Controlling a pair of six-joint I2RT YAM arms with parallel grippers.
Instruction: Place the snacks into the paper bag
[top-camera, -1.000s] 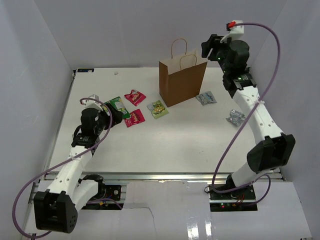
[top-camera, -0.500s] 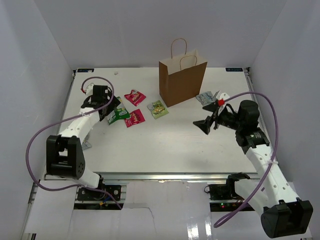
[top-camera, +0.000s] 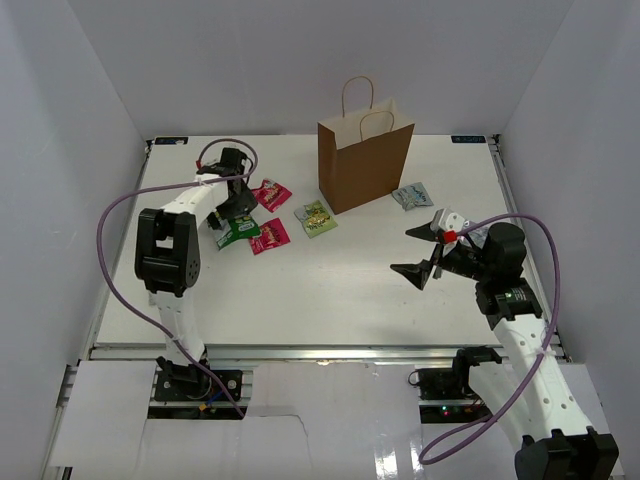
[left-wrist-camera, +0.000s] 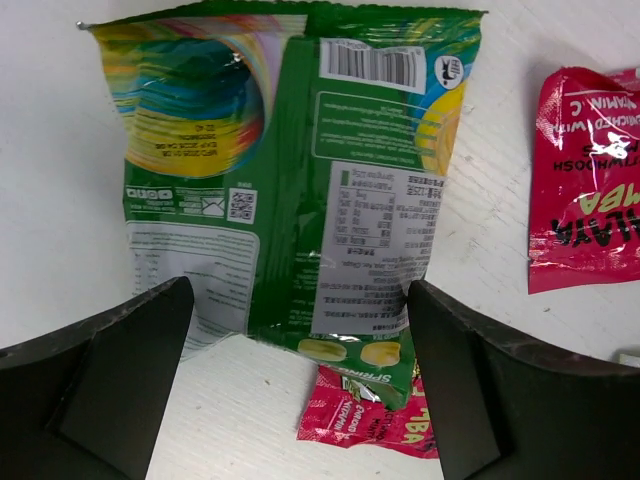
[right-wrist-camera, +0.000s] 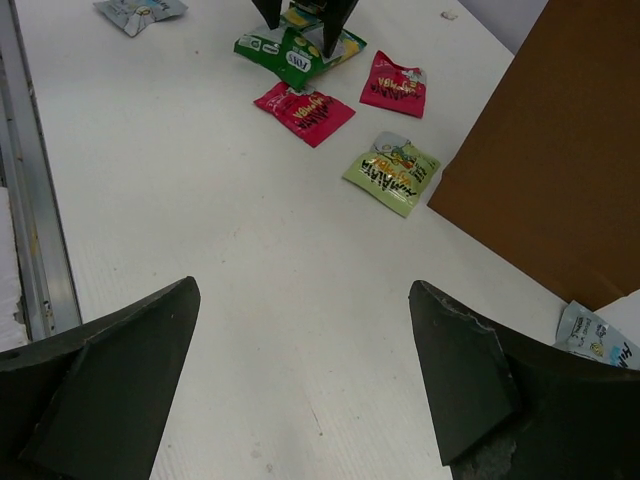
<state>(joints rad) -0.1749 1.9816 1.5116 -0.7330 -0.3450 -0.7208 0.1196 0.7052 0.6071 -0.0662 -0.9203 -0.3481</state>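
Both pairs of jaws stand wide apart, empty; the left gripper (left-wrist-camera: 300, 300) straddles the green packet (left-wrist-camera: 290, 190), apparently lined up to pinch it. Other snacks (top-camera: 268, 235) lie loose beside the upright paper bag (top-camera: 365, 165); the right gripper (top-camera: 420, 255) hovers well apart from them.

Brown paper bag (top-camera: 365, 165) upright; foil snacks (top-camera: 316, 218) flat beside it.

We take this for a robotics lab cell: plain white panel walls (top-camera: 80, 90) enclose the flat white tabletop (top-camera: 330, 300) under the right claw (top-camera: 408, 250), with a silver aluminium rail (top-camera: 330, 351) along its front edge.
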